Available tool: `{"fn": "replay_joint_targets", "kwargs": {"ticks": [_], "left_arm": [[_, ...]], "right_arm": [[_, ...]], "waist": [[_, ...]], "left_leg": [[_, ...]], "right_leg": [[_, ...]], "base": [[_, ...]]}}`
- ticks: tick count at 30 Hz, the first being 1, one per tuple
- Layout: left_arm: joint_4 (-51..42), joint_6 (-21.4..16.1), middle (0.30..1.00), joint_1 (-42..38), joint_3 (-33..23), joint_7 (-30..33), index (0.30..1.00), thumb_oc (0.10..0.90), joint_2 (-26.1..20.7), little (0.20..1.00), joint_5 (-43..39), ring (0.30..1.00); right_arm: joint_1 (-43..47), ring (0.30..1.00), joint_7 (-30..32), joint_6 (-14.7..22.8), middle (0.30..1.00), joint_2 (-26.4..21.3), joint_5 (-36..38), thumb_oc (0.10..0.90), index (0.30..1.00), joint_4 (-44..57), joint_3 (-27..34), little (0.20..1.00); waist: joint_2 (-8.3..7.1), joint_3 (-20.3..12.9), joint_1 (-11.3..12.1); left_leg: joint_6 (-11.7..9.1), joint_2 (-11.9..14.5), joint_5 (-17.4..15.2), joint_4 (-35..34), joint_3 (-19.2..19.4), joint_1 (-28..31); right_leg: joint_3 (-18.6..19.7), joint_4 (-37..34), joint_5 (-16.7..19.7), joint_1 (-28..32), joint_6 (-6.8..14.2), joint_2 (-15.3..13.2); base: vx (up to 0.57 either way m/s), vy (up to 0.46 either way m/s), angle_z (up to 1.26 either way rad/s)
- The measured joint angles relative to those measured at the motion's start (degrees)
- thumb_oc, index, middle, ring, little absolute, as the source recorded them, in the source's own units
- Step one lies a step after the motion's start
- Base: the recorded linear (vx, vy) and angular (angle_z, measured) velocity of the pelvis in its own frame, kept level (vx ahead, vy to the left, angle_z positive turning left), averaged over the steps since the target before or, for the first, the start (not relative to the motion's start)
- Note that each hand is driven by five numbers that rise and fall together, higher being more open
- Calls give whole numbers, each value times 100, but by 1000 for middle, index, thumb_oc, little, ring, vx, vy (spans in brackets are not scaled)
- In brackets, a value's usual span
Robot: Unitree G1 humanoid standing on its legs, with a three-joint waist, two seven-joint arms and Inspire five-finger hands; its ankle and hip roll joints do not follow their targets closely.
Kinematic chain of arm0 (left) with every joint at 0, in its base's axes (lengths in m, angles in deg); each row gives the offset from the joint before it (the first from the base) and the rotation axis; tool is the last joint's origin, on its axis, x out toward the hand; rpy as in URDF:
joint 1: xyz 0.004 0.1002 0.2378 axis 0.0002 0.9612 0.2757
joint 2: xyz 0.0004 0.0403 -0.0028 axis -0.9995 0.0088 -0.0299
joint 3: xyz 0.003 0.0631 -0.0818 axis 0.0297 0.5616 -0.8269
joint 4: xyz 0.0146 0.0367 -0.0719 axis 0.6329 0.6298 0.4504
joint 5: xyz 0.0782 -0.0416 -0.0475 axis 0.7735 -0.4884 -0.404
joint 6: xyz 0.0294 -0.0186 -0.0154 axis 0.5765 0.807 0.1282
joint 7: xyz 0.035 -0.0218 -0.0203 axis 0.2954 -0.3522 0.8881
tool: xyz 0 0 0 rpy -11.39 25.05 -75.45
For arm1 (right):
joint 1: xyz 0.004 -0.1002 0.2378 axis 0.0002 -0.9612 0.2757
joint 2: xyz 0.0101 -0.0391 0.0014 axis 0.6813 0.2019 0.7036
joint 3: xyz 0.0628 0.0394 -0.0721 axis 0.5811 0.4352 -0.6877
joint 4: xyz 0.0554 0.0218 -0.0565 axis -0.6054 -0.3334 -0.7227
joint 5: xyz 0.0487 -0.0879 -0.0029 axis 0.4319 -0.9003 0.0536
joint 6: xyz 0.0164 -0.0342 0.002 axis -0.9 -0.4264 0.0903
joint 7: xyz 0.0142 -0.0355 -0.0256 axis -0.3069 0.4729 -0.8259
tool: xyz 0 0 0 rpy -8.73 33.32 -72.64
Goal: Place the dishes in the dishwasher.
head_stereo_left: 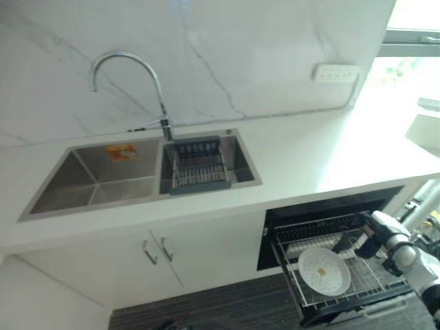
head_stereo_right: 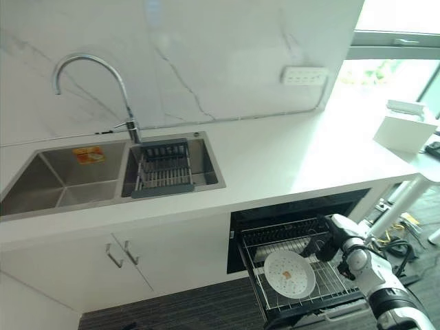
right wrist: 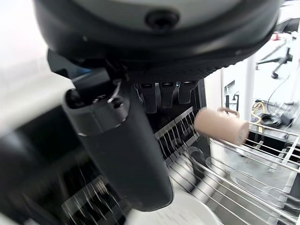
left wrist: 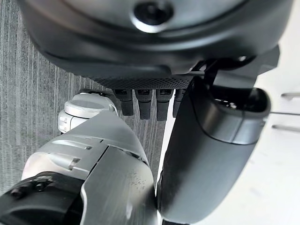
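Plate flat in dishwasher rack (pulled out) | right hand above rack, fingers relaxed, empty

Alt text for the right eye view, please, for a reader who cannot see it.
The robot's right hand reaches over the pulled-out wire dishwasher rack, where a round white plate lies flat. Above, a white countertop holds a steel double sink with a dark drainer basket and a curved chrome tap.
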Motion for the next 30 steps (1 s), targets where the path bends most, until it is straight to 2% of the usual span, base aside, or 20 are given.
{"fn": "replay_joint_targets", "kwargs": {"ticks": [2,3,4,5,8,10,12,17,18,19,20,21,22,24,26,30], "left_arm": [[-1,-6,900,48,-90,73,900,800,33,900,4,900],[3,-10,900,98,-142,100,900,800,38,900,10,900],[2,-26,900,91,-151,106,900,800,40,900,56,900],[2,-35,900,116,-158,107,900,800,41,900,58,900],[4,-43,900,229,-256,129,900,800,53,900,117,900],[3,-36,900,233,-257,166,900,800,89,900,179,900],[5,-38,900,264,-271,204,900,800,168,900,179,900],[8,-33,900,236,-180,328,900,800,210,900,222,900],[21,-39,900,206,-121,332,900,800,210,900,224,900],[70,-43,900,128,-88,337,900,800,201,900,221,900],[123,-44,900,89,-75,337,900,800,187,900,218,900],[140,-40,900,63,-57,337,900,800,185,900,218,900],[143,-40,900,60,-27,337,900,800,185,900,218,900],[244,-46,900,-30,104,341,900,800,138,900,211,900],[425,-73,900,-204,254,326,900,800,116,900,210,900],[649,-213,900,-352,364,323,900,800,137,900,201,900]], "right_arm": [[-406,900,31,-52,900,0,28,800,900,270,471,900],[-709,900,33,-184,900,0,57,800,900,400,793,900],[-1015,900,70,-222,900,0,57,800,900,571,1063,900],[-1095,900,109,-222,900,0,36,800,900,614,1133,900],[-1320,900,684,-604,900,1,-681,800,900,574,1292,900],[-1650,900,1013,-789,900,178,-737,800,900,671,1675,900],[-1975,900,1448,-1044,900,608,-724,800,900,718,2089,900],[-2112,900,1668,-1618,900,769,-625,800,900,-110,1981,900],[-2071,851,1819,-1706,851,782,-240,767,851,-420,1981,851],[-1999,547,1944,-1736,547,831,76,565,547,-661,1988,547],[-1883,547,2059,-1759,547,913,438,565,547,-923,2008,547],[-1796,469,2130,-1797,469,996,857,513,469,-1125,2016,469],[-1795,300,2133,-1825,300,1083,1169,400,300,-1138,2014,300],[-1523,300,2410,-1546,300,1387,1995,400,300,-1797,2008,300],[-1210,300,2469,-1542,300,1628,2935,400,300,-2569,2101,300],[-922,300,2558,-1368,300,1956,3905,400,300,-3281,2109,300]], "waist": [[-29,-2,-88],[-39,4,-251],[-38,3,-305],[-35,2,-324],[-23,-8,-547],[-10,-16,-655],[-2,-17,-767],[22,-26,-799],[29,-27,-793],[29,-28,-786],[23,-28,-780],[20,-28,-766],[24,-29,-770],[13,-38,-715],[5,-49,-550],[30,-68,-384]], "left_leg": [[-4,14,-3,-25,119,45],[-9,31,0,-52,167,78],[-11,36,-1,-59,192,90],[-11,41,-2,-65,211,93],[-37,109,-30,-53,445,109],[-63,144,-48,-44,485,139],[-87,197,-66,-53,624,210],[-103,256,-93,-58,863,290],[-102,257,-101,-60,860,292],[-102,256,-100,-49,854,293],[-102,257,-100,-40,848,292],[-108,253,-105,-40,851,287],[-127,242,-118,-40,851,281],[-132,245,-121,-38,827,278],[-151,236,-135,-31,805,276],[-145,217,-136,27,728,247]], "right_leg": [[108,0,-1,-53,-17,37],[152,0,13,-83,-18,96],[178,0,19,-94,-6,113],[189,1,15,-103,-12,118],[356,10,53,-277,-60,205],[409,7,62,-302,-52,262],[461,6,52,-312,-84,317],[430,17,130,-393,-117,313],[435,17,130,-388,-117,313],[438,17,132,-391,-114,312],[441,17,135,-390,-111,312],[446,17,136,-389,-110,306],[449,17,138,-390,-106,294],[436,2,143,-377,-98,288],[421,-3,167,-374,-99,268],[374,-3,176,-351,-101,211]], "base": [[-58,-18,-26],[-64,-25,-29],[-72,-30,-16],[-42,-18,-35],[-33,-18,-35],[-23,-27,-23],[-33,-29,-25],[-11,-28,-25],[0,0,0],[0,0,0],[0,0,0],[0,0,0],[0,0,0],[8,3,-3],[0,0,0],[36,-2,8]]}}
